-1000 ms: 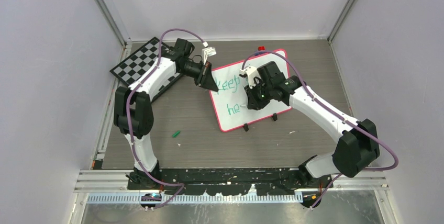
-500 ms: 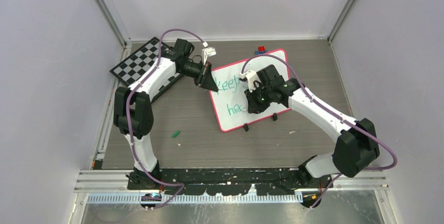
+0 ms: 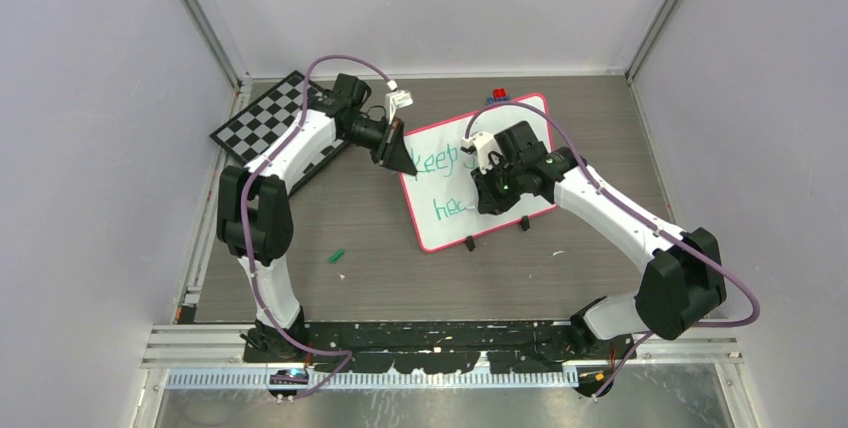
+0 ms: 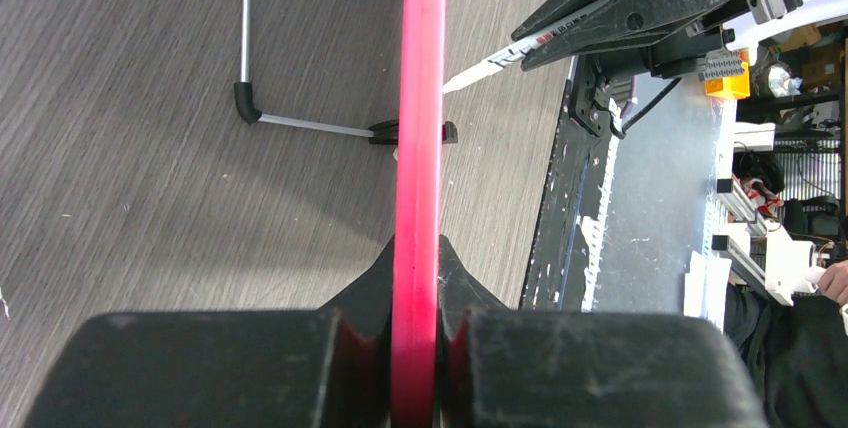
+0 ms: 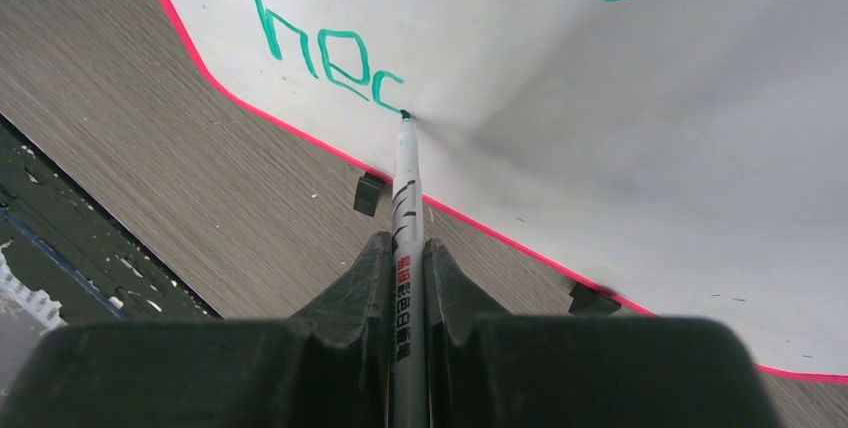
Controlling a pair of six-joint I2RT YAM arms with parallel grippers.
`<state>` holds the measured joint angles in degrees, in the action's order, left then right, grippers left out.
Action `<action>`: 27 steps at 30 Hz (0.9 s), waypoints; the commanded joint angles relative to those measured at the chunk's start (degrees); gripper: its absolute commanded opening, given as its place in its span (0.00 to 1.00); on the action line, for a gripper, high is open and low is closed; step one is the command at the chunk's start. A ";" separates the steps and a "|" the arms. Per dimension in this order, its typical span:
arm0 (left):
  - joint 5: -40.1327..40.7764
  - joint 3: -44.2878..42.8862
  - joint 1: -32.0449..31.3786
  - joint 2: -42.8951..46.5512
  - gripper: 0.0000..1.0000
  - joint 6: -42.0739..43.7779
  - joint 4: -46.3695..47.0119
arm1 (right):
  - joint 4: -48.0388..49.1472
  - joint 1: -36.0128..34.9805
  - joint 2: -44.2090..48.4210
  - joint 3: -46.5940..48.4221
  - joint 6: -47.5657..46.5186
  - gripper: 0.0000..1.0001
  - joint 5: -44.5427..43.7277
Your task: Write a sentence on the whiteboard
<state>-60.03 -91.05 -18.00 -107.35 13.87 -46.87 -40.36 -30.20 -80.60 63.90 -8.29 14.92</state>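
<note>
The whiteboard [image 3: 530, 118] stands tilted on the table, white with a red-pink rim [image 4: 419, 98] and small black feet [image 5: 368, 193]. My left gripper [image 3: 395, 153] is shut on its left rim; its jaws pinch the rim in the left wrist view [image 4: 416, 278]. My right gripper [image 3: 487, 180] is shut on a white marker [image 5: 407, 208], whose green tip touches the board. The sentence [image 5: 325, 58] in green reads "keep" on the upper line and "hec" on the lower; the marker tip sits at the end of the "c". The rest of the upper line is hidden by my right arm.
A black-and-white chessboard [image 3: 262, 116] lies at the back left under my left arm. A small green cap [image 3: 337, 255] lies on the wooden table in front. A red and blue object [image 3: 498, 96] sits behind the whiteboard. A thin metal stand leg [image 4: 247, 38] props the board.
The lower line grew from "he" to "hec". My right gripper with the marker shifted slightly right along that line. The left arm has not moved.
</note>
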 commanded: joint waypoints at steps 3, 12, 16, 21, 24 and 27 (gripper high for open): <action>2.51 -0.22 0.16 2.26 0.00 1.91 -0.35 | 2.84 0.56 1.34 3.80 -0.13 0.00 -2.17; 2.64 -0.39 0.15 2.33 0.00 1.98 -0.52 | 2.94 0.58 0.63 4.83 0.12 0.00 -2.40; 2.63 -0.32 0.14 2.37 0.00 1.99 -0.53 | 2.83 0.58 1.00 4.04 0.12 0.00 -2.21; 2.72 -0.10 0.11 2.41 0.00 2.02 -0.46 | 2.65 0.62 1.34 2.46 0.03 0.00 -1.70; 2.65 0.03 0.16 2.37 0.00 2.04 -0.50 | 2.62 0.61 1.50 1.84 0.12 0.00 -1.27; 2.70 0.16 0.13 2.41 0.00 2.17 -0.50 | 2.57 0.63 1.79 1.03 0.29 0.00 -0.66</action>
<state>-59.99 -91.05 -18.00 -107.33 13.89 -46.92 -40.32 -29.95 -80.60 65.93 -8.23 14.39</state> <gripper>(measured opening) 0.064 0.174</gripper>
